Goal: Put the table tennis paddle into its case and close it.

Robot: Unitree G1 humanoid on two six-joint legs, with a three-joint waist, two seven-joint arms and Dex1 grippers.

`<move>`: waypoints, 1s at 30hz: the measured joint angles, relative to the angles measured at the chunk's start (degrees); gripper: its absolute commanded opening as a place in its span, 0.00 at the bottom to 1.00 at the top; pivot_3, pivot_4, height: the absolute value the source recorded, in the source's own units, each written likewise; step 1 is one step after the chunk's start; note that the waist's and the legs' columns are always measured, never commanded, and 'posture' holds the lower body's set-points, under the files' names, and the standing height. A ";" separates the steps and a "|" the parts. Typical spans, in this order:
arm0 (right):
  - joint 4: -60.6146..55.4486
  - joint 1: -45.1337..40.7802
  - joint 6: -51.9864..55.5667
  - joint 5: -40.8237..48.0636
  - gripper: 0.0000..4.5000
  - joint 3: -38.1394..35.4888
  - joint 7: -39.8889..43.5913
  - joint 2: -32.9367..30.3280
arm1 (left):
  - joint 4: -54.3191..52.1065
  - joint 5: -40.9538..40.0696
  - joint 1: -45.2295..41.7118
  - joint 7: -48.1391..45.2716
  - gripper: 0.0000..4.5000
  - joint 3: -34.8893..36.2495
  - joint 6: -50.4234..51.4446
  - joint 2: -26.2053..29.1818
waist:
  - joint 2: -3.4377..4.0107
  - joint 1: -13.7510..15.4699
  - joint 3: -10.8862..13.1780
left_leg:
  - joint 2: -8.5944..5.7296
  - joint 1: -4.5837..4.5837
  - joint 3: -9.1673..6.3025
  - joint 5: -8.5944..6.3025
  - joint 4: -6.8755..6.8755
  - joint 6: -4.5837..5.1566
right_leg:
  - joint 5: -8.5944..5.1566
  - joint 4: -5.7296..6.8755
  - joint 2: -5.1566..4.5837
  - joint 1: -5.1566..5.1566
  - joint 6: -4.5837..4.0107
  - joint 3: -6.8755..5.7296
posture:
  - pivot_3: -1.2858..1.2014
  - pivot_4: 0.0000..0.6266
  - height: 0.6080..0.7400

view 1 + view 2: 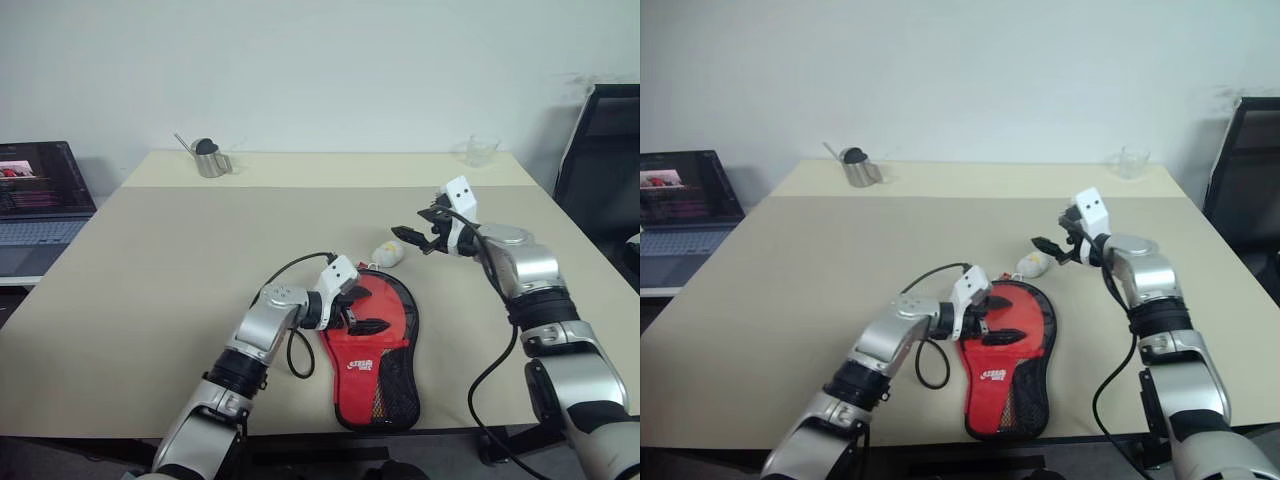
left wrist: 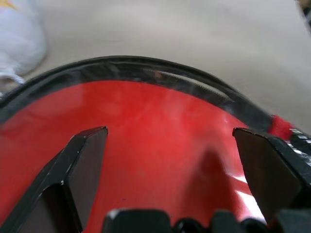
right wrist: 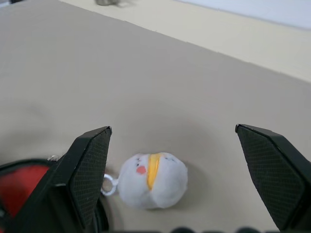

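Observation:
The case (image 1: 372, 360) lies flat near the table's front edge, red side up, with its white logo and black mesh pocket toward me. My left gripper (image 1: 368, 310) hovers low over its round end, open, and nothing sits between the fingers. In the left wrist view a smooth red face (image 2: 160, 141) with a black rim lies under that gripper (image 2: 169, 131). I cannot tell whether this is the paddle's rubber or the case's front. My right gripper (image 1: 412, 232) hangs open above the table, just beyond a small white ball keychain (image 3: 153, 179) ringed to the case's top edge.
An open laptop (image 1: 40, 195) stands at the far left. A metal cup (image 1: 210, 160) sits at the back left and a clear glass (image 1: 482, 150) at the back right. A black chair (image 1: 600, 150) stands beyond the right edge. My left arm's cable (image 1: 298, 355) loops onto the table.

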 measured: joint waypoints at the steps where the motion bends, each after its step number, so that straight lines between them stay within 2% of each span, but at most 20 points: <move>1: 1.31 -0.71 -0.01 -0.39 1.00 0.03 -1.13 0.50 | 0.67 0.42 0.63 1.01 1.00 -0.37 -2.35 -0.50 | 0.01 0.07 -0.01 | -0.02 0.05 0.00 0.00 0.01 0.00 | 0.02 0.00 -0.01 0.07 0.03 0.00 | 0.52 0.24 1.00; 5: 5.32 -3.23 0.46 -2.54 1.00 0.38 -3.68 2.34 | 2.17 1.42 1.28 2.84 1.00 -1.45 -6.19 -0.87 | 0.11 0.22 -0.09 | -0.05 0.27 0.12 0.02 0.01 0.04 | 0.07 -0.01 -0.01 0.22 0.12 0.12 | 0.52 0.24 1.00; 11: 15.08 -5.43 1.13 -5.52 1.00 0.84 -9.96 5.83 | 5.81 1.21 -0.23 6.49 1.00 -0.11 -7.22 -3.20 | 0.25 0.54 -0.20 | -0.07 0.71 0.26 0.03 -0.02 0.06 | 0.09 -0.05 0.00 0.60 0.16 0.27 | 0.52 0.24 1.00; 18: 24.61 -7.84 -1.58 -6.99 1.00 0.06 -14.53 8.20 | 8.43 1.24 -1.83 7.91 1.00 0.60 -7.35 -4.17 | 0.25 0.49 -0.20 | -0.08 0.80 0.43 0.02 -0.08 0.07 | 0.13 -0.09 0.03 0.65 0.21 0.51 | 0.52 0.24 1.00; 30: 29.33 -9.05 -1.12 -6.95 1.00 -1.07 -16.07 11.94 | 6.35 1.40 -0.91 9.73 1.00 0.77 -5.89 -3.49 | 0.25 -0.13 -0.20 | -0.02 0.82 0.43 0.02 -0.11 0.07 | 0.13 -0.09 0.03 0.64 0.22 0.54 | 0.52 0.24 1.00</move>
